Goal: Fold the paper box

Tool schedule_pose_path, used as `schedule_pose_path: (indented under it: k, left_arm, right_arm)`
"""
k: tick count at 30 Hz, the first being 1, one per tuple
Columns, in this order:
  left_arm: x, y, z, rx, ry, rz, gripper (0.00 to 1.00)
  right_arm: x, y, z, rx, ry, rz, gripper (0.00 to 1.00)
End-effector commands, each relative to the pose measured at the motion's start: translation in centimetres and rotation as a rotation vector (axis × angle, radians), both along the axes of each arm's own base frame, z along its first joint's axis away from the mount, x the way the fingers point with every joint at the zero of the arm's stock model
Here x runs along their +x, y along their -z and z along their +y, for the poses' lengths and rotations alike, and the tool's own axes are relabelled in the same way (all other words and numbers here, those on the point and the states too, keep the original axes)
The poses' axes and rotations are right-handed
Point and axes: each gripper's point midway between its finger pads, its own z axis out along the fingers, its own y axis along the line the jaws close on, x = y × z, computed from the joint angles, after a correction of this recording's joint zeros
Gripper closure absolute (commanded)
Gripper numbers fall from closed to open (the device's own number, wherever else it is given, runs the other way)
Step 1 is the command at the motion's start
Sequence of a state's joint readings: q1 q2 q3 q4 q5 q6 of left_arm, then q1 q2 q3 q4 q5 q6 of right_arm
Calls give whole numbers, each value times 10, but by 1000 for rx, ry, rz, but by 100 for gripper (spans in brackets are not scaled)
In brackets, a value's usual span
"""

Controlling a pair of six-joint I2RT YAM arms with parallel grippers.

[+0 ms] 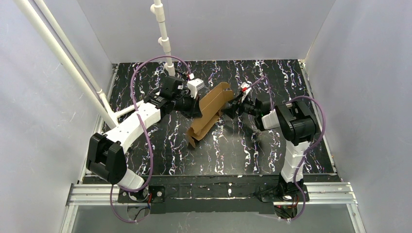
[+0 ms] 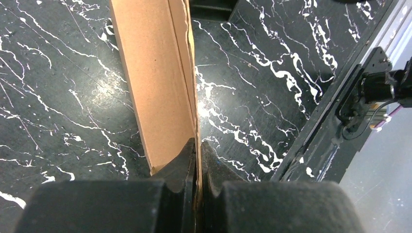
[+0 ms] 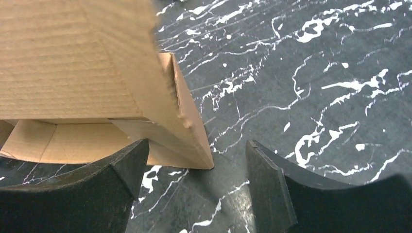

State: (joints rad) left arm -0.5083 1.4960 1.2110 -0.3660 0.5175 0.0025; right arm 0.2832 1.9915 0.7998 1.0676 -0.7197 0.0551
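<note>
The right gripper [image 3: 197, 148] stands with its two black fingers [image 3: 116, 179] wide apart at the near edge of the view. The brown box [image 3: 73, 63] fills the far left. One of its folded panels slopes down to a sharp corner that sits in the gap between the fingers, closer to the right one but clear of it. Whether the left finger touches the cardboard cannot be told. Black table [image 3: 316, 97] with white veins lies to the right.
</note>
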Motion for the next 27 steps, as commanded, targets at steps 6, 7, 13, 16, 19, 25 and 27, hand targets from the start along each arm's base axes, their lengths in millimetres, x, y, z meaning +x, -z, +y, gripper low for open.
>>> schedule_pose_path:
  k: [6,7,13,16,19,25,27]
  left_arm:
    - [-3,-12,-4,-84,10,54,100]
    - [-2,-11,-4,-81,10,56,100]
    - [-1,-8,-1,-72,2,67,100]
    - [2,-6,1,-66,-14,72,100]
    - [7,-6,4,-64,-39,71,100]
    - [11,-6,10,-51,-69,68,100]
    - [11,-4,11,-49,-75,73,100]
  right_arm:
    - [3,-38,24,141,-50,-200,20]
    - [2,-38,27,148,-63,-205,22]
    - [-6,-35,35,161,-104,-220,35]
    - [-7,-32,32,142,-88,-221,40]
    - [-5,-28,29,104,-71,-213,42]
    - [-7,-22,24,27,-79,-193,38]
    - [-8,-21,22,11,-89,-192,38]
